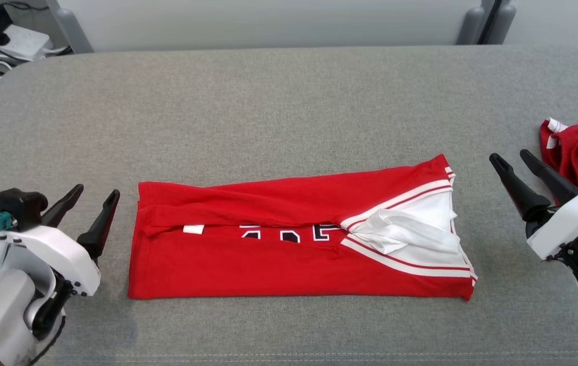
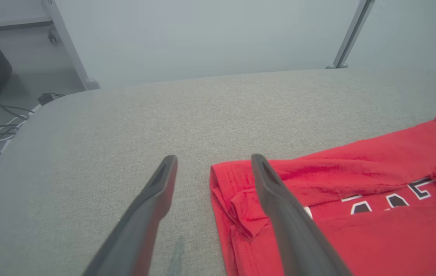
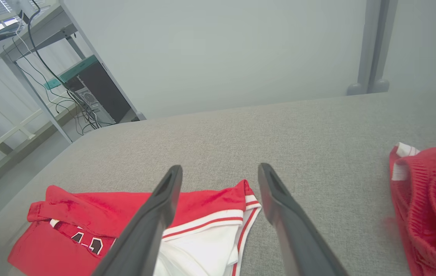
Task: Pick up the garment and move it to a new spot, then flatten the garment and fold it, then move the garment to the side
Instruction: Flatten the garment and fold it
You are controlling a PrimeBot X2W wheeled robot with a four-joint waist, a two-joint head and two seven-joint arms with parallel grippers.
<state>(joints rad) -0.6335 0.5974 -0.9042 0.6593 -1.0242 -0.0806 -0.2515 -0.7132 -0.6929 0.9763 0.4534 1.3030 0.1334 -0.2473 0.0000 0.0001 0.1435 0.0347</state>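
Garment (image 1: 289,254), folded into a long red strip, lies central on the table (image 1: 268,117). My left fingers (image 1: 100,223) at nine o'clock and right fingers (image 1: 512,190) at three o'clock flank its ends, both pairs apart, empty.

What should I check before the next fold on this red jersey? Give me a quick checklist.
1. Left tool open and empty: ok.
2. Right tool open and empty: ok.
3. Jersey lies on the table as a long folded strip: ok.
4. Strip smooth: not ok; the white panel at its right end is bunched.
5. Right side free for setting aside: not ok; a second red garment lies there.
6. Hidden lower layers aligned: cannot tell.
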